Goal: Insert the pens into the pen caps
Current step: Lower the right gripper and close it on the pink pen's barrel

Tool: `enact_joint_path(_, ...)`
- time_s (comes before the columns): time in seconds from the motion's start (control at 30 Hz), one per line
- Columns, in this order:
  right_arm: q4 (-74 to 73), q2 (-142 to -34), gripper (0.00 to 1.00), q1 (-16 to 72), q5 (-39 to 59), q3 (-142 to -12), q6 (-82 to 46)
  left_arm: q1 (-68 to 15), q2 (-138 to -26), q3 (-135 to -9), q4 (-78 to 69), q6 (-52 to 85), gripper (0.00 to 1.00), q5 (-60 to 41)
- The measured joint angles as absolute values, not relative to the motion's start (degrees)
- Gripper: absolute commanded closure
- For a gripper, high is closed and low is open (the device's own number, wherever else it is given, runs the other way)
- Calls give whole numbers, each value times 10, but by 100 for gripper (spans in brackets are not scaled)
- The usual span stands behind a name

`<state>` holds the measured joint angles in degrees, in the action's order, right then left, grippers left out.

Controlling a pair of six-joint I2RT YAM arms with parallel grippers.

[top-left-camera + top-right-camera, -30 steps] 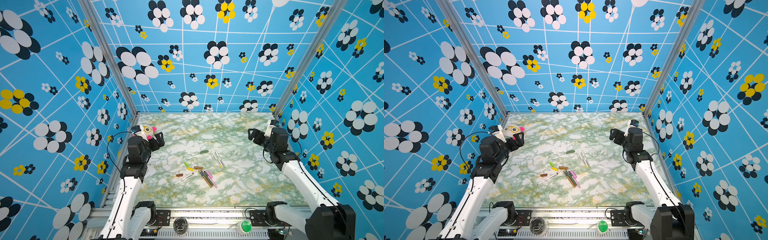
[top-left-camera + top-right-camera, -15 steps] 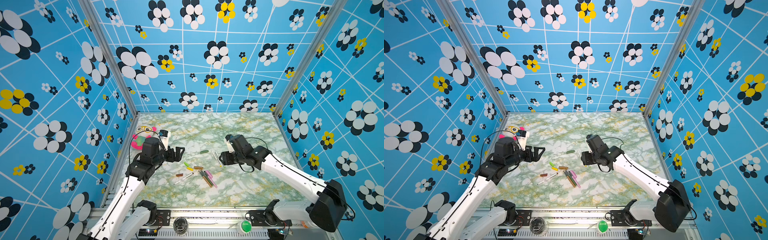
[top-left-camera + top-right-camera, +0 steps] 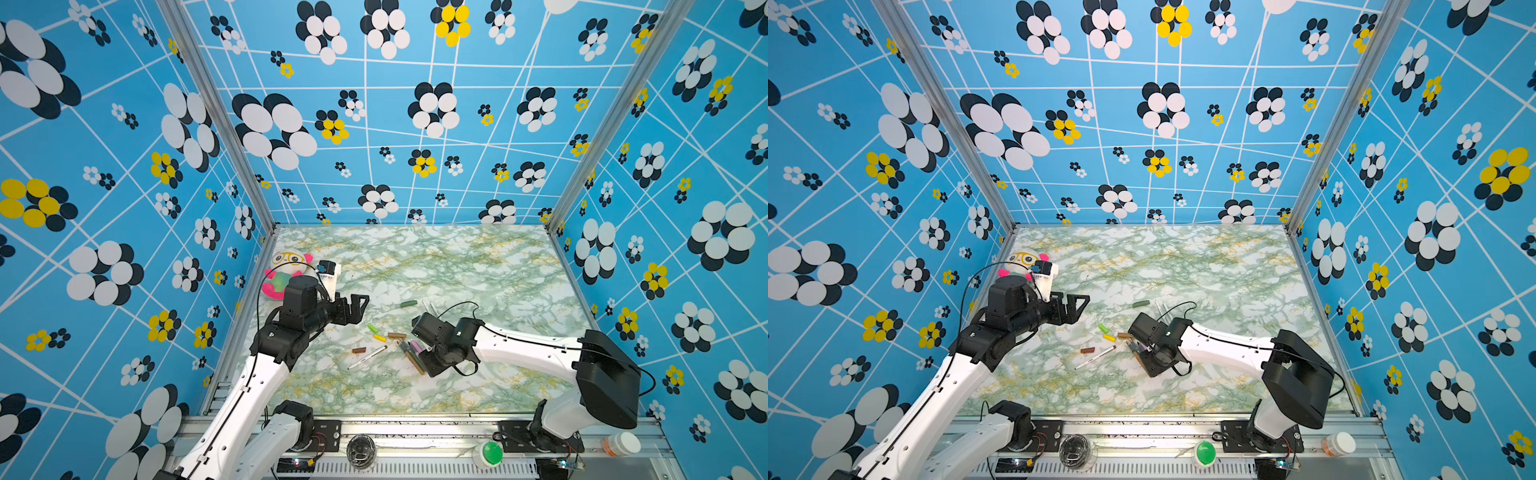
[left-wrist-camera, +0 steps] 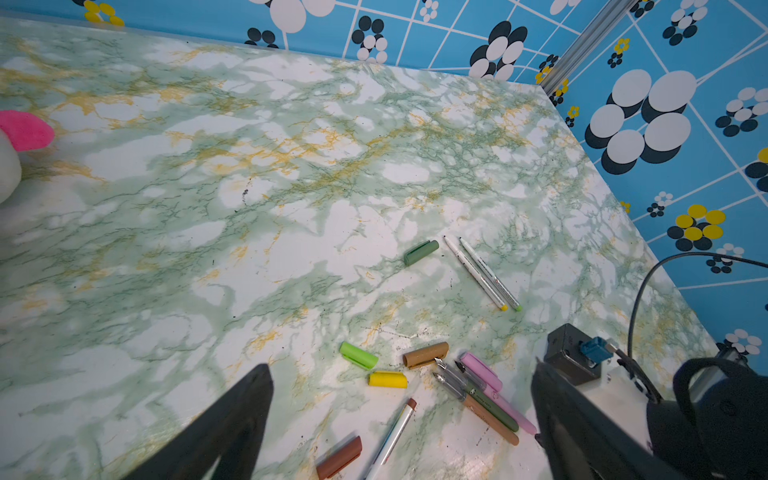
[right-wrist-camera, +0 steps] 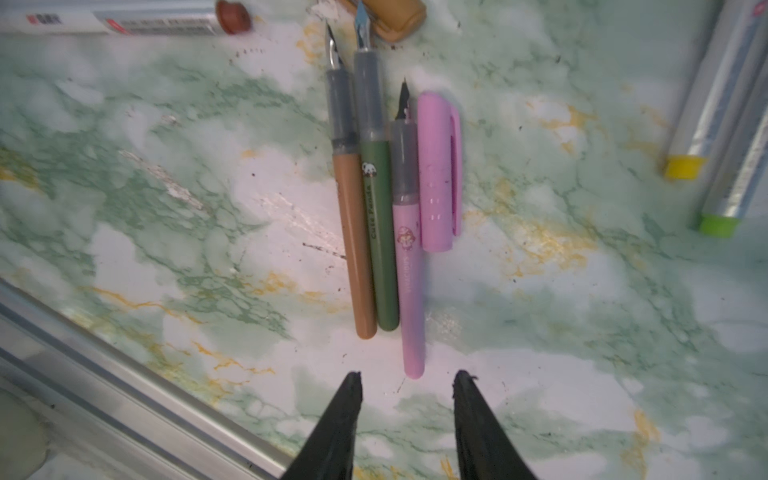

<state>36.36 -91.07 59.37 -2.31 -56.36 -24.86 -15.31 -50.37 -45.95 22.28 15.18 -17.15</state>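
Three pens lie side by side: tan, dark green and pink, with the pink cap against the pink pen. My right gripper is open, its jaws part narrowed. It hovers low at the pink pen's rear end, holding nothing. My left gripper is wide open above the yellow cap, light-green cap, tan cap, brown cap and brown-tipped white pen. The dark-green cap and two white pens lie farther back.
A plush toy sits at the back left, behind the left arm. The table's metal front rail runs close to the right gripper. A green button and a small bottle stand on the front frame.
Both arms swung in from the table's sides to the middle. The right gripper came down over the coloured pens and its jaws narrowed. The left gripper stayed wide open.
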Motion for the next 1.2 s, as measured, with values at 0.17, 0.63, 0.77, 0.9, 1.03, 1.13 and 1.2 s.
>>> enact_joint_path(0.17,355,-932,66,596,-28,-559,-248,-153,-504,-454,223,152,2,-171)
enact_joint_path(0.63,340,-968,73,596,-37,-559,-245,-153,-499,-454,223,152,2,-165)
enact_joint_path(0.77,340,-969,74,597,-41,-559,-244,-153,-499,-454,223,152,2,-165)
enact_joint_path(0.9,340,-971,76,598,-45,-559,-240,-153,-499,-454,223,152,2,-165)
enact_joint_path(1.03,343,-977,76,599,-47,-565,-231,-153,-499,-454,223,152,1,-165)
enact_joint_path(1.13,354,-985,77,599,-47,-576,-226,-153,-499,-454,223,152,1,-165)
enact_joint_path(1.2,358,-990,77,599,-47,-582,-221,-153,-499,-454,223,152,1,-165)
